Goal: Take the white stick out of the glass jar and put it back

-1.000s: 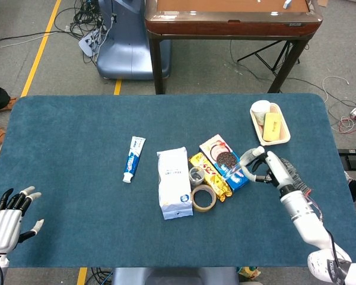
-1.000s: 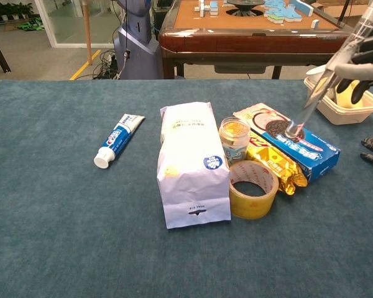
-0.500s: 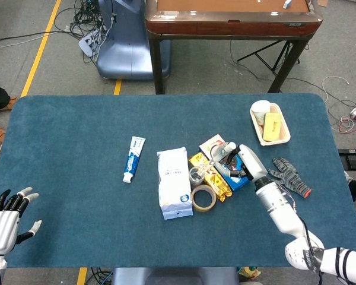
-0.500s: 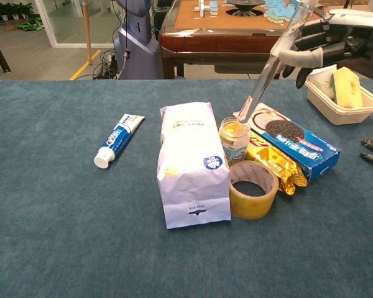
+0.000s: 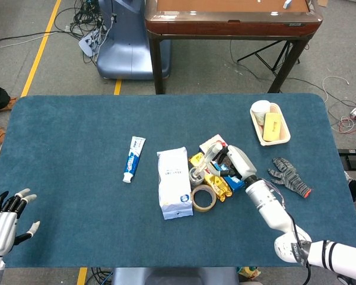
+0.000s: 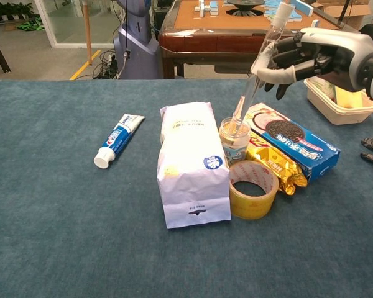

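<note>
The small glass jar [image 6: 234,141] stands upright among packets at mid-table, also seen from above [image 5: 197,176]. My right hand [image 6: 312,56] holds the upper part of the thin white stick [image 6: 255,81] above and to the right of the jar. The stick slants down to the left and its lower tip sits inside the jar's mouth. In the head view the right hand [image 5: 235,164] is just right of the jar, with the stick [image 5: 206,161] running between them. My left hand [image 5: 4,217] hovers open at the near left table edge, holding nothing.
A white paper bag [image 6: 193,164] stands left of the jar, a tape roll [image 6: 253,189] in front. A blue cookie box [image 6: 296,140] and yellow snack packets [image 6: 276,164] lie to the right. Toothpaste [image 6: 118,139] lies left. A tray [image 5: 272,124] and a dark glove [image 5: 288,175] are far right.
My right hand carried the stick leftward from over the cookie box to the jar. The stick's tip now sits in the jar's mouth. The left hand barely moved.
</note>
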`<act>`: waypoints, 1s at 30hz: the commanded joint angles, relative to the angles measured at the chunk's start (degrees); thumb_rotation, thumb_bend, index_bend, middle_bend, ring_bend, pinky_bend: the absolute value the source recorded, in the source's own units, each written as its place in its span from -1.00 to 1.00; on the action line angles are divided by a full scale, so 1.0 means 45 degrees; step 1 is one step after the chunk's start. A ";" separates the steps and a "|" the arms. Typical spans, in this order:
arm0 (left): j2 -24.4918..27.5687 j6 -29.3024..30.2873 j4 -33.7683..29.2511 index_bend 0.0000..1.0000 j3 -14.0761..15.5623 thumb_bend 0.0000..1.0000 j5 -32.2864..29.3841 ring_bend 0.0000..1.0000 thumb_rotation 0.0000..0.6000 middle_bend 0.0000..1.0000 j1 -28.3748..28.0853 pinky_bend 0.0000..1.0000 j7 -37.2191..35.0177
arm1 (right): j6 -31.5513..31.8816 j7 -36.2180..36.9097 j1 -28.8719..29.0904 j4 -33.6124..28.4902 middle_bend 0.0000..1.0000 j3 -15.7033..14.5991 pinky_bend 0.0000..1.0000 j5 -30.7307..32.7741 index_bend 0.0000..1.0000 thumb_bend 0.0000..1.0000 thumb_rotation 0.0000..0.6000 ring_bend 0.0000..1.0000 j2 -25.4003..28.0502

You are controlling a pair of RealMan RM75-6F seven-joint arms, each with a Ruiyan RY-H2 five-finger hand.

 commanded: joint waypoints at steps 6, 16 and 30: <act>-0.0001 0.0005 0.0087 -0.50 0.0003 -0.46 -0.0049 -0.58 1.00 -0.66 0.0045 -0.91 -0.0095 | -0.0214 -0.0769 0.0426 0.0853 -0.19 -0.0389 -0.33 -0.0202 0.22 -0.08 1.00 -0.39 -0.0588; 0.0002 0.0034 0.0175 -0.50 0.0024 -0.46 -0.0073 -0.58 1.00 -0.66 0.0117 -0.91 -0.0209 | -0.0496 -0.1587 0.0707 0.1479 -0.30 -0.0842 -0.43 -0.0100 0.05 -0.17 1.00 -0.52 -0.1122; 0.0017 0.0019 0.0171 -0.50 0.0012 -0.46 -0.0094 -0.58 1.00 -0.66 0.0143 -0.91 -0.0212 | -0.0190 -0.2054 0.0404 0.1106 -0.64 -0.1273 -0.62 -0.0452 -0.59 -0.39 1.00 -0.76 -0.0451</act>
